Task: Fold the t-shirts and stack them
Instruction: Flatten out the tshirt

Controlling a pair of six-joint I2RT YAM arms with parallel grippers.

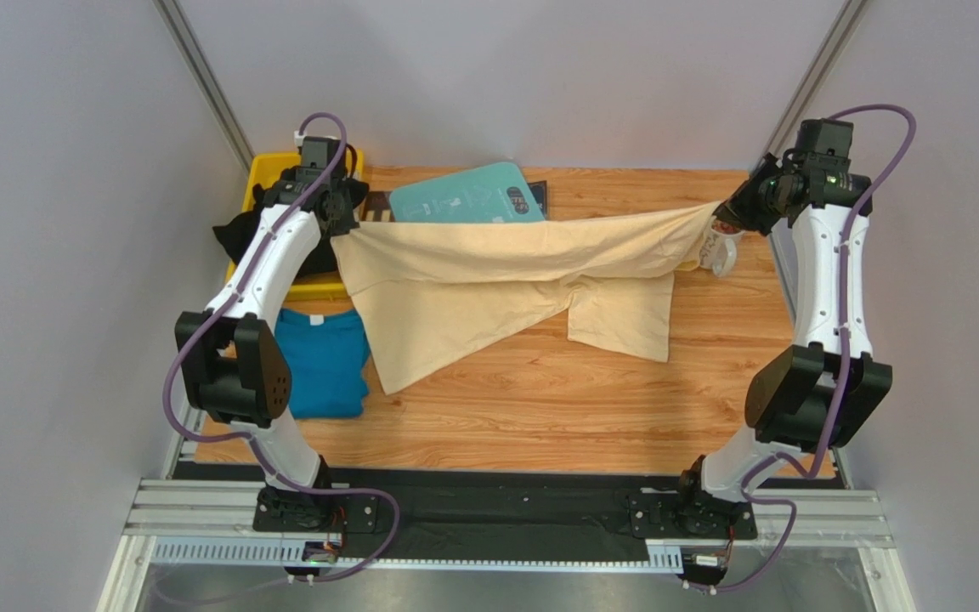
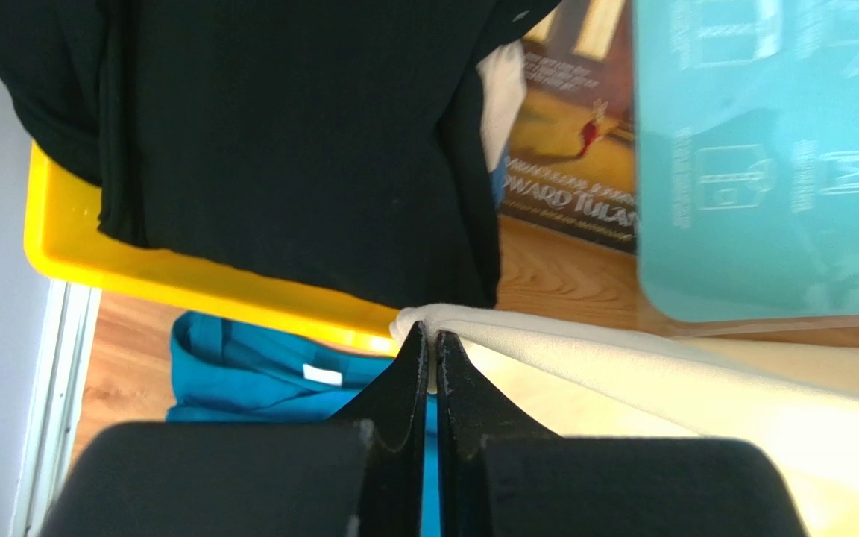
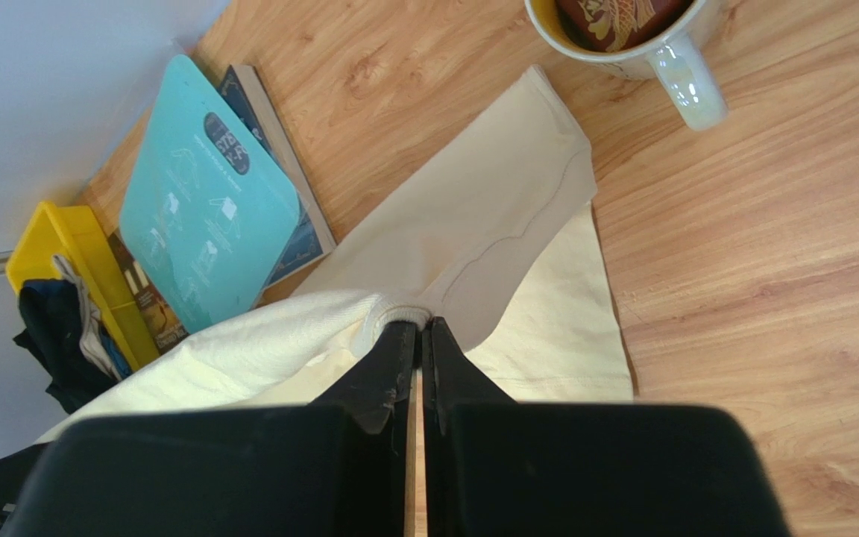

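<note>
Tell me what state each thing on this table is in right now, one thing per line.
Pale cream-yellow cloth t-shirt: unfolded, stretched between both grippers, lower part on the wooden table.
Left gripper: shut on that t-shirt.
Right gripper: shut on that t-shirt.
Teal-blue cloth t-shirt: folded, lying flat.
Black cloth t-shirts: heaped, hanging over the yellow plastic bin.
White ceramic mug: upright.
Rigid teal board: lying on a book.

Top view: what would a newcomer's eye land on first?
The cream shirt stands out, stretched taut across the back of the table and pinched at its ends by the left gripper and the right gripper. Next comes the folded teal shirt at the table's left edge.
</note>
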